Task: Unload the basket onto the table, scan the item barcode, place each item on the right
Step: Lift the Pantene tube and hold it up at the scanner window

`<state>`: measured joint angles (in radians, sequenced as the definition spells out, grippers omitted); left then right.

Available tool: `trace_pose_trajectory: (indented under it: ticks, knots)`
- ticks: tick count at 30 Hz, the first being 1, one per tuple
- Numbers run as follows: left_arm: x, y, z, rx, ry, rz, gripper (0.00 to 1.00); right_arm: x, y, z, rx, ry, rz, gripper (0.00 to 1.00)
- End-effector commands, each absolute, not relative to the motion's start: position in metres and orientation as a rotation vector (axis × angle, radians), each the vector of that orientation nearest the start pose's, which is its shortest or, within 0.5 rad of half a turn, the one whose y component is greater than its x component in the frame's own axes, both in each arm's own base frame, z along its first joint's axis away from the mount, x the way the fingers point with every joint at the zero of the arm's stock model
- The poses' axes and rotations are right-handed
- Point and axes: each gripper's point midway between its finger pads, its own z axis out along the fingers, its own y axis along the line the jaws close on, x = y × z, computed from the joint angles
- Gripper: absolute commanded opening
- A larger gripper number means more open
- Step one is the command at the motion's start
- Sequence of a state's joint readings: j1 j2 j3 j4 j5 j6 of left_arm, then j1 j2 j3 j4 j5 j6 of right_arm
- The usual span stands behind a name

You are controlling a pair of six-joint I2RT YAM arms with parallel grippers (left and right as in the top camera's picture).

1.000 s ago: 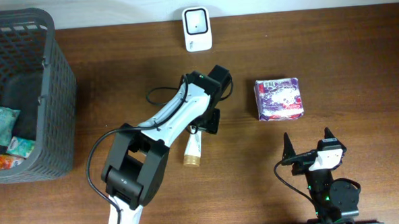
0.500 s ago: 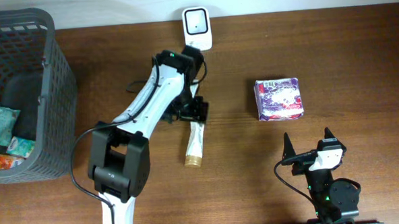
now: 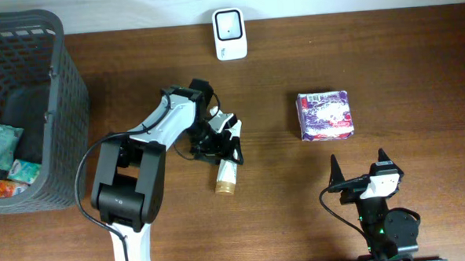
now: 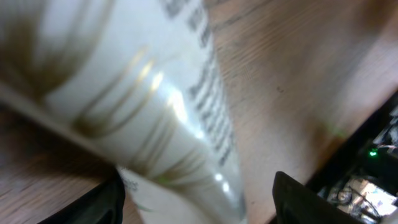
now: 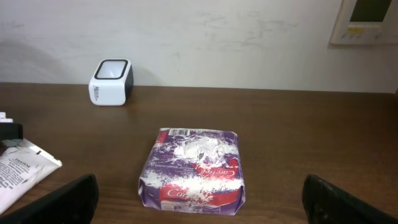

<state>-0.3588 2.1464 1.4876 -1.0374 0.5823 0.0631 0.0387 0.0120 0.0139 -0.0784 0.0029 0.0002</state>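
Tube point(image 3: 226, 174) is lying flat on the table point(image 3: 418, 59) near the middle, brownish cap toward the robot and crimped end toward the scanner point(image 3: 229, 23), which sits well apart from it at the far edge. Left gripper point(image 3: 217, 143) is down over the tube's upper half with its jaws either side of it. In the wrist view the tube fills most of the shot, and there's bare wood between it and the finger point(image 4: 305, 199) at lower right, so the jaws look partly open around it rather than clamped. I can't tell if the other finger is touching. Right gripper point(image 3: 358, 158) is parked at the near edge, jaws spread wide with nothing in them, facing a purple packet point(image 3: 325, 115) that lies off to the right of the tube. Dark mesh basket point(image 3: 59, 114) is on the far left with a few packets inside. The print on the tube is too blurry to read.
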Motion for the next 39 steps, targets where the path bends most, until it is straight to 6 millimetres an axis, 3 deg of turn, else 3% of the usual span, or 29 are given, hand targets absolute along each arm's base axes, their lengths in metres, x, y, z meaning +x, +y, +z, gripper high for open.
trace_pose_trajectory:
  ticks: [1, 4, 6, 11, 13, 17, 19, 24, 30, 33, 36, 39]
  knots:
    - [0.303, -0.220, 0.016, 0.635, 3.126, -0.995, 0.59, 0.246, 0.006, 0.155, -0.020, 1.653, 0.017, 0.99]
    - [0.303, -0.220, 0.015, 0.635, 3.124, -0.996, 0.41, 0.246, 0.006, 0.155, -0.020, 1.653, 0.018, 0.99]
    - [0.304, -0.220, 0.015, 0.632, 3.122, -0.996, 0.19, 0.246, 0.006, 0.155, -0.020, 1.653, 0.018, 0.99]
    - [0.314, -0.224, 0.024, 0.641, 3.084, -1.006, 0.08, 0.246, 0.006, 0.155, -0.020, 1.653, 0.018, 0.99]
    - [0.326, -0.234, 0.039, 0.648, 3.017, -1.069, 0.03, 0.246, 0.006, 0.155, -0.020, 1.653, 0.017, 0.99]
    - [0.357, -0.266, 0.097, 0.770, 2.727, -1.307, 0.04, 0.246, 0.006, 0.155, -0.020, 1.653, 0.018, 0.99]
    - [0.372, -0.273, 0.120, 0.794, 2.646, -1.312, 0.04, 0.246, 0.006, 0.155, -0.020, 1.653, 0.017, 0.99]
    - [0.411, -0.297, 0.221, 0.905, 2.302, -1.337, 0.00, 0.246, 0.006, 0.155, -0.020, 1.653, 0.018, 0.99]
    - [0.429, -0.303, 0.312, 0.969, 2.047, -1.243, 0.00, 0.246, 0.006, 0.155, -0.020, 1.653, 0.018, 0.99]
    - [0.434, -0.298, 0.326, 0.852, 2.097, -1.282, 0.00, 0.246, 0.006, 0.155, -0.020, 1.653, 0.018, 0.99]
    - [0.435, -0.291, 0.322, 0.697, 2.212, -1.351, 0.00, 0.246, 0.006, 0.155, -0.020, 1.653, 0.017, 0.99]
    - [0.434, -0.286, 0.327, 0.678, 2.207, -1.409, 0.00, 0.246, 0.006, 0.155, -0.020, 1.653, 0.017, 0.99]
